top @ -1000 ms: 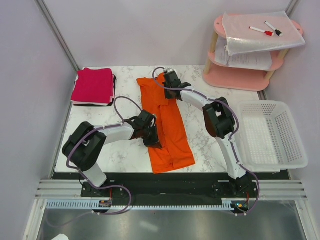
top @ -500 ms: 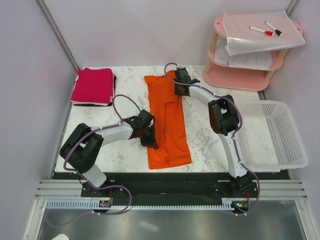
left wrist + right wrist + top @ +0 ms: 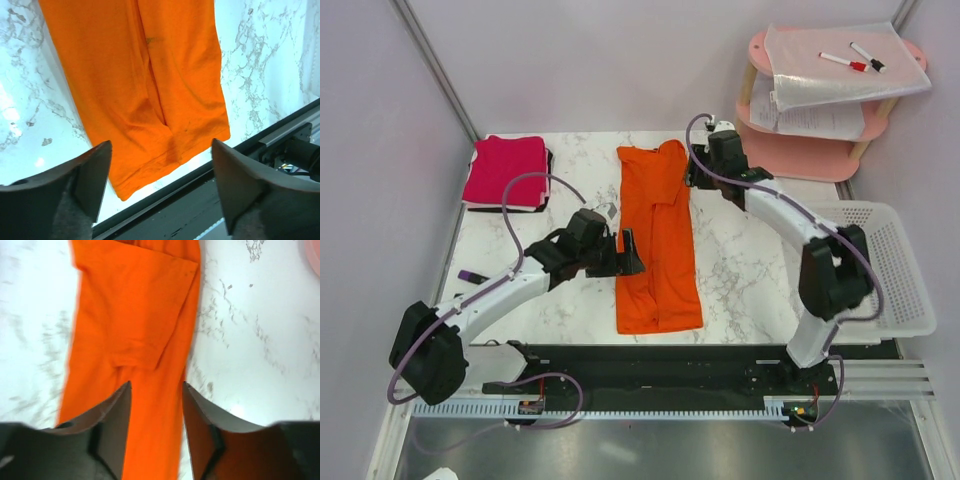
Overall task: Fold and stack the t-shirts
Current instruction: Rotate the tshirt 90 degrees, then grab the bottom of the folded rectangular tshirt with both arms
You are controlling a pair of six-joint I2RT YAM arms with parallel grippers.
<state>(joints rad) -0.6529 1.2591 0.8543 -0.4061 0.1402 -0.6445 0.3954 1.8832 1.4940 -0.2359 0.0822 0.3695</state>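
looking down both wrists, i see my jaws apart and empty: the left gripper [image 3: 627, 255] hangs wide open at the left edge of the orange shirt [image 3: 658, 240], toward its near end, and the right gripper [image 3: 696, 173] stands partly open just over the far right edge, by the folded-in sleeve [image 3: 150, 315]. the orange shirt lies flat in the middle of the table [image 3: 745, 270] as a long narrow strip, running far to near, its near hem close to the table's front edge. the pink shirt [image 3: 505, 168] sits folded at the far left corner, well apart. i judge the cloth light, soft and limp: it will sag and drag rather than keep a shape, and its layers can slide on each other and on the smooth marble, so a shallow pinch may take only the top layer. the next fold, i think, is end over end. i would pinch through all layers at the two corners of one short end, low against the table, and lift both evenly; an uneven lift could skew the strip or spill the sleeve out.
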